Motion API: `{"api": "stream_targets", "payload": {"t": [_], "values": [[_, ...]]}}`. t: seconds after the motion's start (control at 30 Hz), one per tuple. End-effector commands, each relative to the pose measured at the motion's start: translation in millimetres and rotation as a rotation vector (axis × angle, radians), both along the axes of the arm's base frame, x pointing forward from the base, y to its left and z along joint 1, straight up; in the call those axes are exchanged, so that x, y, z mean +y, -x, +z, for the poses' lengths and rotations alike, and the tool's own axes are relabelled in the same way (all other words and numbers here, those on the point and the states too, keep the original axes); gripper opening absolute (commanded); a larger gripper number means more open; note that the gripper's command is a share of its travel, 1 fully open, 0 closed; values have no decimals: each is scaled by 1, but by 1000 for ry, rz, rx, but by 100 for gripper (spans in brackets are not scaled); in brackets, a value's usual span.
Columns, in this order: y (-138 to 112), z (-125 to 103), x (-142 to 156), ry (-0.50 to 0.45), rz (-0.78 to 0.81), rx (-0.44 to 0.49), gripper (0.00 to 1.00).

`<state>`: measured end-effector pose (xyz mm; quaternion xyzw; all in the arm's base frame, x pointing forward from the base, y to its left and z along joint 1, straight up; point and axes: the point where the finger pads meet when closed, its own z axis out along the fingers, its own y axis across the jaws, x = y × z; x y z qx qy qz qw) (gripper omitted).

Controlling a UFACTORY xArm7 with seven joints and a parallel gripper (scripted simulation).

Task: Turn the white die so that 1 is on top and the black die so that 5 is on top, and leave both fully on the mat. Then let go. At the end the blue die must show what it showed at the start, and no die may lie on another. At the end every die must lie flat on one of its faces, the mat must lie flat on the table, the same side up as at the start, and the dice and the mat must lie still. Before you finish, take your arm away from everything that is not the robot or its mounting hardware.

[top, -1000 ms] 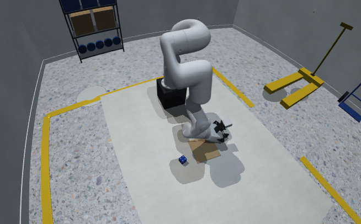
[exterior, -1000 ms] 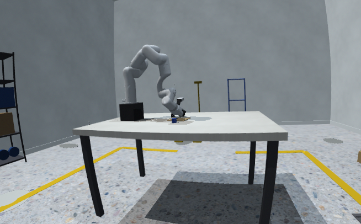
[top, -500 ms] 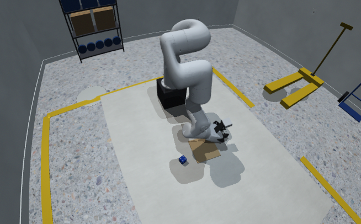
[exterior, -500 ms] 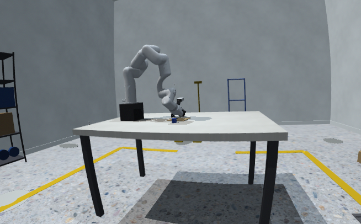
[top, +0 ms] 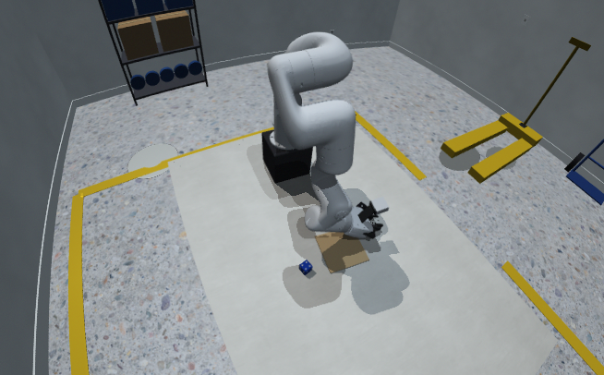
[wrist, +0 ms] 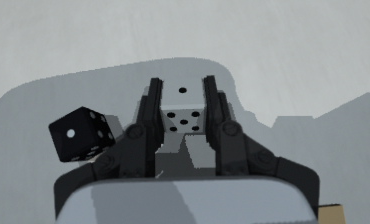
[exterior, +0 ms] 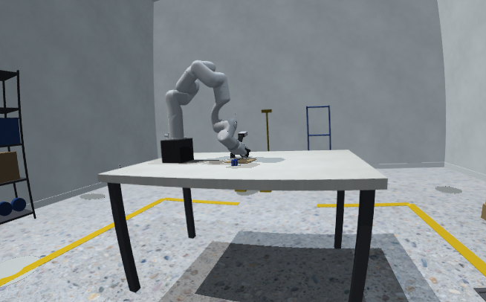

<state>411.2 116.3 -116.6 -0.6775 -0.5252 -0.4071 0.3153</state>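
In the wrist view my gripper (wrist: 183,91) is shut on the white die (wrist: 182,109). The die's face toward the camera shows five pips and the face beyond it shows one pip. The black die (wrist: 81,133) lies just left of my left finger on the table top, tilted in this view, with a one-pip face toward the camera. In the top view my gripper (top: 370,223) is low over the table at the far right edge of the brown mat (top: 342,251). The blue die (top: 306,266) lies on the table left of the mat. In the exterior view the gripper (exterior: 241,152) is just above the mat (exterior: 243,160).
The arm's black base (top: 285,161) stands behind the mat. The arm's bent forearm (top: 328,204) hangs low over the mat's far end. Shelves (top: 155,46), a yellow pallet jack (top: 495,144) and a blue hand truck (top: 602,167) stand on the floor around the table.
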Motion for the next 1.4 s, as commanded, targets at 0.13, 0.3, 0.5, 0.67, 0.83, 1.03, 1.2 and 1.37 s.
{"api": "stream_targets", "payload": {"t": [0.13,0.3,0.5,0.67,0.83,1.03,1.2,1.37], "values": [[-1,1,0,0,0,-3,35],[-1,1,0,0,0,-3,39],[-1,1,0,0,0,-3,47],[-1,1,0,0,0,-3,47],[-1,1,0,0,0,-3,47],[-1,1,0,0,0,-3,47],[-1,1,0,0,0,-3,47],[-1,1,0,0,0,-3,47]]}}
